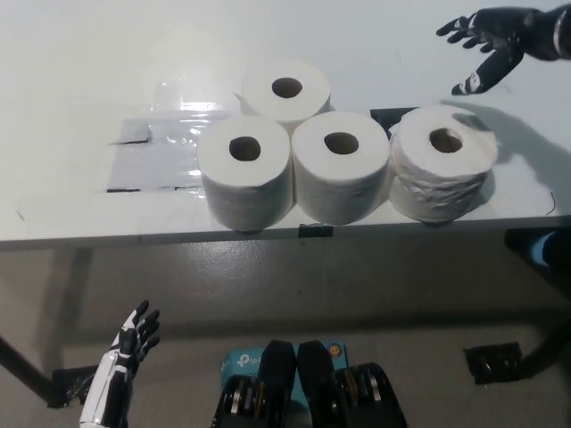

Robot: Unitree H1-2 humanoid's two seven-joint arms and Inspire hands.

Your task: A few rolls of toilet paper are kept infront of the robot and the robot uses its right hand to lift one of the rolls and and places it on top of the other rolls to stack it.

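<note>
Four white cylindrical toilet paper rolls (341,167) stand upright, touching, near the front edge of the white tabletop (71,80). The black right hand (489,34) hovers above and behind the rightmost roll (443,175), fingers spread, empty. The white left hand (125,355) rests in front of the tabletop, fingers apart.

You see four white toilet paper rolls (341,165) standing upright near the front edge of the white table (71,80), three touching in a row and one behind. Your black right hand (489,36) hovers, fingers spread, above the rightmost, rumpled roll (443,174). Your white left hand (125,352) rests in front of the table edge, fingers apart.
</note>
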